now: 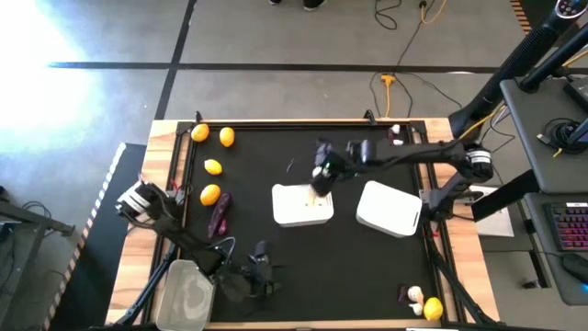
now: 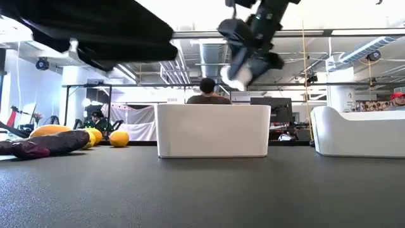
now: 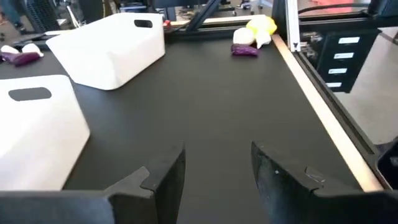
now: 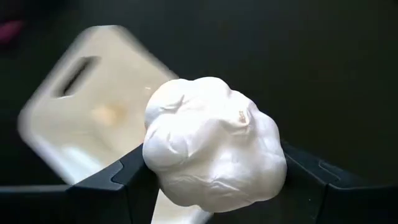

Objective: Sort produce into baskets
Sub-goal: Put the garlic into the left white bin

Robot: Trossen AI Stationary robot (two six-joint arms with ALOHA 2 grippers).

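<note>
My right gripper (image 1: 321,176) hangs over the middle white basket (image 1: 301,206), shut on a white garlic bulb (image 4: 214,149). In the low view the bulb (image 2: 235,77) is well above that basket's rim (image 2: 213,107). Near the table's front edge my left gripper (image 3: 217,171) is open with nothing between its fingers, just right of the clear tub (image 1: 186,292). Several lemons (image 1: 213,166) and a dark purple vegetable (image 1: 220,213) lie on the mat at the left. A second white basket (image 1: 389,208) stands to the right. My right gripper pinches the garlic bulb by its two opposite sides (image 4: 154,168) between the two fingers. The fingers slant downward, coming from the table's right. The bulb is lifted clear, above the middle white basket (image 4: 87,106).
A lemon (image 1: 433,309), a garlic bulb (image 1: 415,294) and a purple piece (image 1: 403,292) lie at the near right corner. More small produce (image 1: 397,136) lies at the far right. The raised wooden table edge (image 1: 303,122) runs round the black mat. A person (image 2: 206,92) sits beyond the table.
</note>
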